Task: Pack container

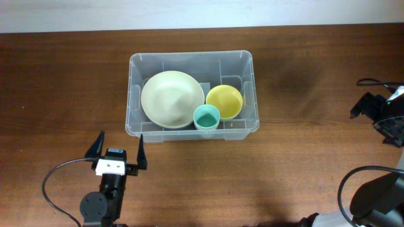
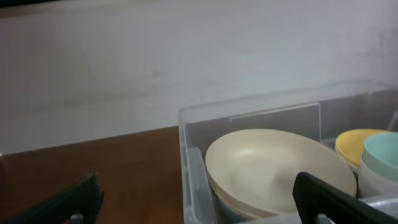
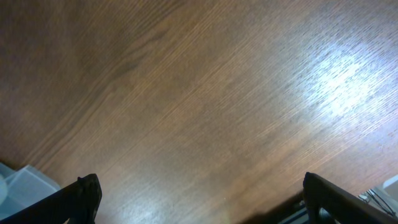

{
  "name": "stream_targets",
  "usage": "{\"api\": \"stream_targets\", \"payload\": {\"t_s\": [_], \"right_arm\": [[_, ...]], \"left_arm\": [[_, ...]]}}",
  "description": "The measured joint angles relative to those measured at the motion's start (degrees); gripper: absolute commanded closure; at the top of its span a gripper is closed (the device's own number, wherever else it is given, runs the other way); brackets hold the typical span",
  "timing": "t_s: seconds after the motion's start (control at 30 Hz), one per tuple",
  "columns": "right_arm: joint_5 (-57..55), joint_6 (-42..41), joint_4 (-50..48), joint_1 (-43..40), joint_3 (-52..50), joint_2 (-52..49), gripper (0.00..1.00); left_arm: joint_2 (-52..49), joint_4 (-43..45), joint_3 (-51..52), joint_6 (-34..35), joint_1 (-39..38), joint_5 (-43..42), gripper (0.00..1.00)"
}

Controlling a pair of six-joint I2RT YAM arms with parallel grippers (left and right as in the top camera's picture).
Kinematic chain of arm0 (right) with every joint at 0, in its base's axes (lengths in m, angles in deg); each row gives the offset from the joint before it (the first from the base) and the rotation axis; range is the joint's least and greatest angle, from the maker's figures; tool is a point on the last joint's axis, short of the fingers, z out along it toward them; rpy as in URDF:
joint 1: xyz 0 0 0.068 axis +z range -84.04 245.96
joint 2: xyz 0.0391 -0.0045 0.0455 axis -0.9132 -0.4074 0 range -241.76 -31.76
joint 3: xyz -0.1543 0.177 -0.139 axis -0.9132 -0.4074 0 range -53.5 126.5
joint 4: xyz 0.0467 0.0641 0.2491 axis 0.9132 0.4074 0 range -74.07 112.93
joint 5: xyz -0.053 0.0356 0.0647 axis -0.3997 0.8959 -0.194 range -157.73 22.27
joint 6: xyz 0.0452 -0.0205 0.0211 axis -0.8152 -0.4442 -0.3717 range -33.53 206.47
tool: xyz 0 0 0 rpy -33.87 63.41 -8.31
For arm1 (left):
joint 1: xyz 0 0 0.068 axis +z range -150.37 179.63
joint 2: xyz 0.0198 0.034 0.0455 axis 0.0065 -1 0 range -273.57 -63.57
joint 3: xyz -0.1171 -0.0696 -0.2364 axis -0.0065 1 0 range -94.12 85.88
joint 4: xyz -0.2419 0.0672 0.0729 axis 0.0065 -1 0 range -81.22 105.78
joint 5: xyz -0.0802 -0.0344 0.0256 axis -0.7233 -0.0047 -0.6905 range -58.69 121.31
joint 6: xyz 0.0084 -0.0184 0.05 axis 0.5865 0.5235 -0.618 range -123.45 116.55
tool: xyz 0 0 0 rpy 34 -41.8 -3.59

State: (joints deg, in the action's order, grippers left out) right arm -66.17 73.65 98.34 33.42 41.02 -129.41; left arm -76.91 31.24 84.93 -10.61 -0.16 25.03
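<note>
Since the left fingers [image 1: 96,147] and right fingers [image 3: 329,194] gape empty, a low left reach could shove the clear rectangular plastic container [image 1: 189,55] askew.

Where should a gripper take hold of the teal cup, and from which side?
Probably its rim, from straight above. The teal cup stands upright, mouth open, inside the container, close between the cream bowl, the yellow bowl and the near wall, so a sideways approach looks blocked. One finger inside, one outside.
</note>
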Motion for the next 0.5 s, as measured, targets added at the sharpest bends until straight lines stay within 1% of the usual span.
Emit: {"api": "stream_targets", "payload": {"t_s": [0.2, 0.33, 0.5], "right_arm": [[0.0, -0.02, 0.02, -0.02, 0.02, 0.0, 0.01], [0.0, -0.02, 0.02, -0.02, 0.0, 0.0, 0.01], [0.0, 0.0, 0.02, 0.0, 0.02, 0.0, 0.01]], "left_arm": [[8.17, -9.84, 0.02, -2.8, 0.0, -0.02, 0.0], [12.02, -18.38, 0.04, -3.85, 0.0, -0.22, 0.0], [12.39, -19.41, 0.07, -4.26, 0.0, -0.22, 0.0]]}}
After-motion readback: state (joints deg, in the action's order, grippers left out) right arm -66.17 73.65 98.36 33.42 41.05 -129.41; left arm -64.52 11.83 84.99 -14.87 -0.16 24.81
